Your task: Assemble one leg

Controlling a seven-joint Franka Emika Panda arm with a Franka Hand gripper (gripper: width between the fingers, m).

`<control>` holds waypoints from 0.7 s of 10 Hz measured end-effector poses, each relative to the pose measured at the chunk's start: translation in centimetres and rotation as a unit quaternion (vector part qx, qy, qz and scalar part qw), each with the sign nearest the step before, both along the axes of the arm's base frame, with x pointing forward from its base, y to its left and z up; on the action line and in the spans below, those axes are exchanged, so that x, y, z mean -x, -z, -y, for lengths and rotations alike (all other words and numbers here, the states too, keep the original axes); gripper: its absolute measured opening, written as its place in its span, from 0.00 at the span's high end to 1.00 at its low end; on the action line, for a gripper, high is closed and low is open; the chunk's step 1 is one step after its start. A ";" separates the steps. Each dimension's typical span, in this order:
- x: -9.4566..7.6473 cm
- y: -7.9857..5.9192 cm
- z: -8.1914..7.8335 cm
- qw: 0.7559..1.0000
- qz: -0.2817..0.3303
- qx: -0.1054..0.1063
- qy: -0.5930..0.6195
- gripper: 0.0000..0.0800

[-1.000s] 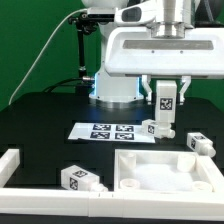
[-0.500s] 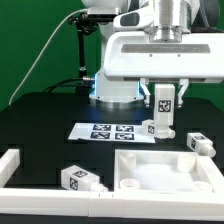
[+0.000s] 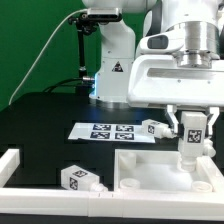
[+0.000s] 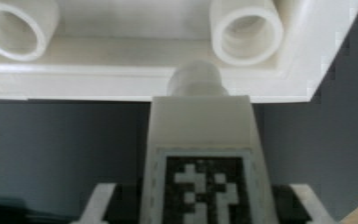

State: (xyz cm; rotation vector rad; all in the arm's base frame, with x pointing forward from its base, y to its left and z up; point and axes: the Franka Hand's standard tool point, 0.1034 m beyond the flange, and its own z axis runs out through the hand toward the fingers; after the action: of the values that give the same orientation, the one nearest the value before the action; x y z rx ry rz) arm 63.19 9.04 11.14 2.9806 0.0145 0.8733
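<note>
Pincer [image 3: 192,128] clamps the leg [image 3: 190,152] upright, stub [image 4: 197,78] down, above the panel [image 3: 160,180]; centre that stub on the panel's corner socket [image 4: 247,35], then lower straight.

A leg [image 3: 192,135] of matt white plastic has smooth flat sides and a printed black-and-white tag [image 4: 201,180], flat like a paper sticker; the wrist view shows faint graininess on the leg's surface. The square panel [image 3: 150,170] is the same matt white plastic, with softly shaded, smooth round sockets. The table top [image 3: 50,125] is matt black with almost no glare. The marker board [image 3: 105,130] is a thin matt white sheet with black printing. The robot arm's shell [image 3: 120,40] is smooth, glossy white plastic. The green backdrop [image 3: 40,40] looks matt.
</note>
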 end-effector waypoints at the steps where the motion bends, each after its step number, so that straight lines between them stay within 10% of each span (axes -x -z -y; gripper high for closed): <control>1: 0.0 0.0 0.0 1.000 0.000 0.001 -0.001 0.65; 7: 0.4 2.3 -2.6 1.000 -0.020 -0.004 -0.008 0.65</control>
State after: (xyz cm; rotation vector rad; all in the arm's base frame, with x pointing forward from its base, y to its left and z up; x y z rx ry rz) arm 62.75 11.68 8.81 3.0090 0.0370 0.8177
